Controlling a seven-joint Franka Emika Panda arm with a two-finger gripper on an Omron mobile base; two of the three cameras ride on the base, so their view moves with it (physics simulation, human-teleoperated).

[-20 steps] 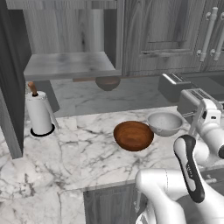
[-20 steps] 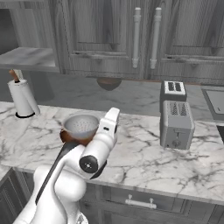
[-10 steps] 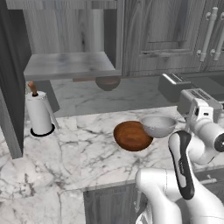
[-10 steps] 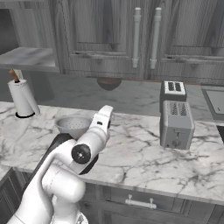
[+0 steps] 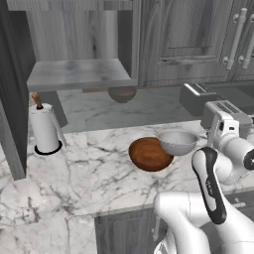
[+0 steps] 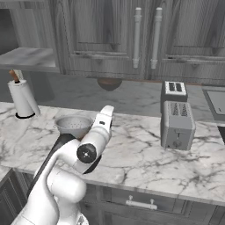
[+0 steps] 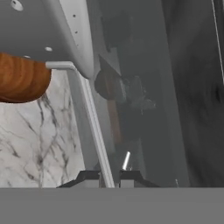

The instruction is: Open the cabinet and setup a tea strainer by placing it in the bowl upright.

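The cabinet stands open, its grey shelf (image 5: 79,74) bare and its door (image 5: 10,109) swung out at the left. On the marble counter sits the reddish-brown bowl (image 5: 148,155) (image 7: 19,78). The silver mesh tea strainer (image 5: 177,142) (image 6: 74,126) hangs upright just right of the bowl, its rim overlapping the bowl's right edge in the left base view. My gripper (image 7: 109,177) is shut on the end of the strainer's thin handle (image 7: 94,127). In the right base view my arm hides the bowl.
A white paper-towel roll (image 5: 44,131) (image 6: 22,99) stands at the left of the counter. One toaster stands to the right. A dull dark half-round shape (image 5: 122,93) hangs under the closed doors with two silver handles (image 6: 147,37).
My arm has carried the strainer a little to the left and slightly down, closer to the bowl. The grip on the handle is unchanged.
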